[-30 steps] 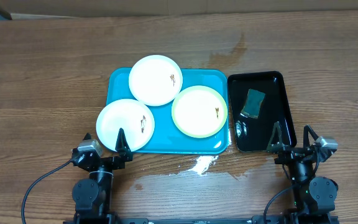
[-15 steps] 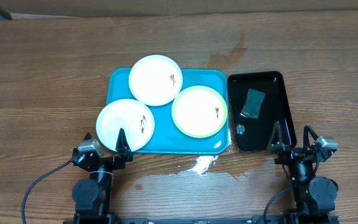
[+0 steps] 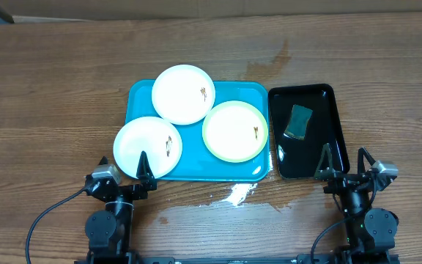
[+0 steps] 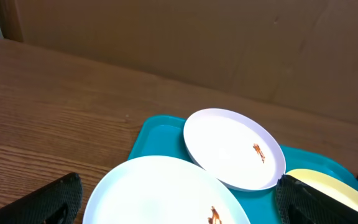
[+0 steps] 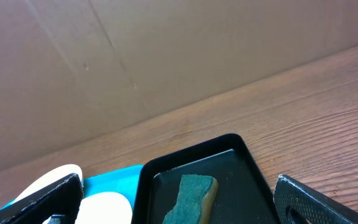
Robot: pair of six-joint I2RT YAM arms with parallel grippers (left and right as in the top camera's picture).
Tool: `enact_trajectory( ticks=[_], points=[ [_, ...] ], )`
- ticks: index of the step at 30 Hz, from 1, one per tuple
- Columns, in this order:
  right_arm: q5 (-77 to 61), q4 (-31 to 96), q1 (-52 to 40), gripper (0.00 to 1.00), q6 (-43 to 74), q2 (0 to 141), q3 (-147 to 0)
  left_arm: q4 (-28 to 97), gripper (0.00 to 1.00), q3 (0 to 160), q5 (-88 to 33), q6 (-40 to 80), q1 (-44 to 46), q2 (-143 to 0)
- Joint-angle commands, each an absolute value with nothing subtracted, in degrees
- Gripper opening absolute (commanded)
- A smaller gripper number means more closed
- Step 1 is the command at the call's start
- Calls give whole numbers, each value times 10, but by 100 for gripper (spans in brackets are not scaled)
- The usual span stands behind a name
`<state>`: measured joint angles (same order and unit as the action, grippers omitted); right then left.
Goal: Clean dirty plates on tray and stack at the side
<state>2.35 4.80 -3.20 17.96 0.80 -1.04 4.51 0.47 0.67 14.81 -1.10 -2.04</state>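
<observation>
Brown wooden desk [image 3: 64, 88], cardboard wall behind; a wet patch [image 3: 237, 194] shines on the wood near the front edge.

Progress: nothing done, in my judgement. All three plates lie on the turquoise tray [image 3: 251, 94]: the far white plate [image 3: 184, 94], the near white plate [image 3: 147, 147] overhanging the tray's front-left corner, and the green-rimmed plate [image 3: 235, 131]. Each bears a small brown smear. No stack stands at the side. The sponge [image 3: 298, 121] lies untouched in the black tray [image 3: 321, 110]. Wiping and stacking remain.

The left claw [image 3: 123, 163] is spread wide and holds nothing. It sits at the near white plate's front rim, probably not touching it. The right claw [image 3: 344, 160], equally wide and empty, stands at the black tray's front end.
</observation>
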Motion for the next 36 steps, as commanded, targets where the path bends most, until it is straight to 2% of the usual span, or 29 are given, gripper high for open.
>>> enact_trajectory(
  ticks=[1, 36],
  points=[
    [24, 46, -34, 100, 178, 4, -5, 45, 100, 4, -2, 148, -10, -23],
    [44, 44, -33, 100, 161, 4, -5, 45, 100, 4, -2, 148, -10, -23]
  ],
)
